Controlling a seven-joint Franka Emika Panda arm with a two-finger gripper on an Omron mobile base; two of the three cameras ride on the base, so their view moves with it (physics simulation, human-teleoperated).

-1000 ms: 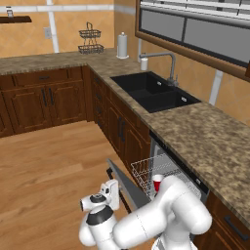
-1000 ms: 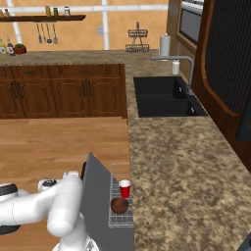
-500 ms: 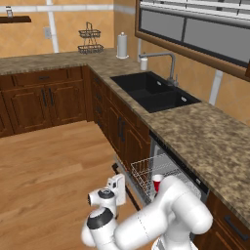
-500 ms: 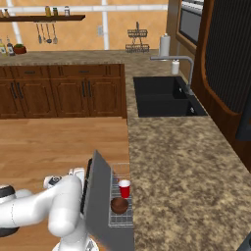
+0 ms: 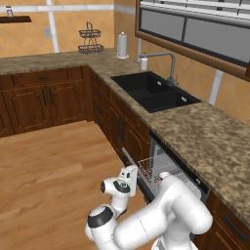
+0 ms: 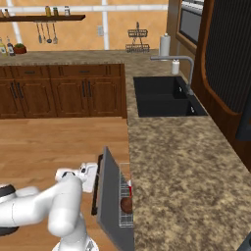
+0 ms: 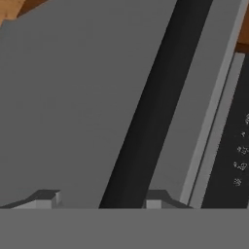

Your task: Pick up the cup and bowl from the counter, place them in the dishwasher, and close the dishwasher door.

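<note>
Dishwasher door is right in front of your claw: in the hand view the flat grey panel fills most of the picture, with its dark bar handle running from about 6 o'clock up toward 1 o'clock, passing between the two finger tips. You can see the tips standing apart, one on either side of the handle, with nothing clamped between them; whether they touch the panel you cannot tell. At 3 o'clock in that view sits the dark control strip with small pale markings.

From the right base view, your claw is pressed close against the outer face of the door, which stands steeply raised, partly shut, leaning away from the dishwasher. Behind the door, the white wire rack holds the bowl, dark brown, with the cup just beyond it at 12 o'clock, only a sliver of red showing.

In the left base view the claw sits at about 9 o'clock of the rack, under the edge of the speckled surface. Farther along that surface, toward 12 o'clock, you have the black sink and its faucet.
</note>
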